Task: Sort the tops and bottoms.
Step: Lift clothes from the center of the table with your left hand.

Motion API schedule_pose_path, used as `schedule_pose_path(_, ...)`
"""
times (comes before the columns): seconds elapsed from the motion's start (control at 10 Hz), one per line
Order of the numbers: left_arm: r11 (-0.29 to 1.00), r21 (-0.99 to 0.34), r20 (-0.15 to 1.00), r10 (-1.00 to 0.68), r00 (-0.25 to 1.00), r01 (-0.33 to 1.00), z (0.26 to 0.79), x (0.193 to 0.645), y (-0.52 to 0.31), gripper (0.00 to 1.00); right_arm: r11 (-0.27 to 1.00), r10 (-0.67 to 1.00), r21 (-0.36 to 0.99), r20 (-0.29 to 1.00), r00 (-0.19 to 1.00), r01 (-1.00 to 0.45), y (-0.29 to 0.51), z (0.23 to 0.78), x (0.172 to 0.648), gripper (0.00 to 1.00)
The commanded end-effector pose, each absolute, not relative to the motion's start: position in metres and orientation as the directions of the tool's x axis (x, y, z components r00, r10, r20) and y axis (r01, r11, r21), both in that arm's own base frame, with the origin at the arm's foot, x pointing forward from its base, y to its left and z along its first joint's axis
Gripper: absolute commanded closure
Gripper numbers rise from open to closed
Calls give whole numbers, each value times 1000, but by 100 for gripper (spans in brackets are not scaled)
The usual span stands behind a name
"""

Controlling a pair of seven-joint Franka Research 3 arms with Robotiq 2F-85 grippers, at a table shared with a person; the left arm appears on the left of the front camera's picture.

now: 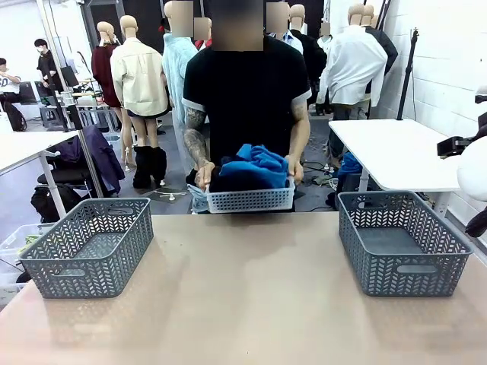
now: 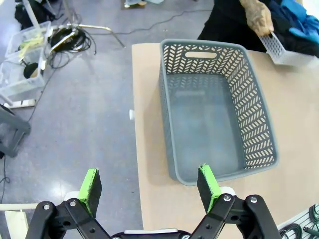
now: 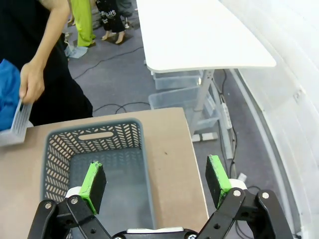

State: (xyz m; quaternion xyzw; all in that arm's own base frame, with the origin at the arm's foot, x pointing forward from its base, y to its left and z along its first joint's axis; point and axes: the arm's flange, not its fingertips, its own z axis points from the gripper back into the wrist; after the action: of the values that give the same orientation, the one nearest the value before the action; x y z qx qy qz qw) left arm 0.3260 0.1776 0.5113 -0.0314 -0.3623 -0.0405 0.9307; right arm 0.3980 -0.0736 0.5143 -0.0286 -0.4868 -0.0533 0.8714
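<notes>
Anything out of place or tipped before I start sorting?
Nothing stands out. The left grey basket and right grey basket sit upright and empty on the table. The clothes are heaped in the white basket a person holds at the far edge, none spilled. The left hand and right hand are open.

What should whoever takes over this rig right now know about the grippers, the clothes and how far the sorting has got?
The left gripper is open and holds nothing, hovering by the left grey basket.
The right gripper is open and holds nothing, by the right grey basket.
The bright blue garment and a dark garment lie piled in the white basket, which the person holds at the table's far edge.
Done: nothing sorted. Left: all the sorting.
</notes>
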Motion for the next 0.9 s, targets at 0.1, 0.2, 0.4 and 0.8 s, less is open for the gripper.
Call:
schedule_pose_path(0.1,994,-20,679,-67,731,110,511,324,181,0,993,-63,-1,847,527,119,-73,514,398,0)
schedule_pose_path(0.2,994,-20,679,-67,731,110,511,324,181,0,993,-63,-1,847,527,119,-73,514,398,0)
schedule_pose_path(0.4,994,-20,679,-67,731,110,511,324,181,0,993,-63,-1,847,527,119,-73,514,398,0)
schedule_pose_path(0.8,994,-20,679,-67,731,110,511,324,181,0,993,-63,-1,847,527,119,-73,514,398,0)
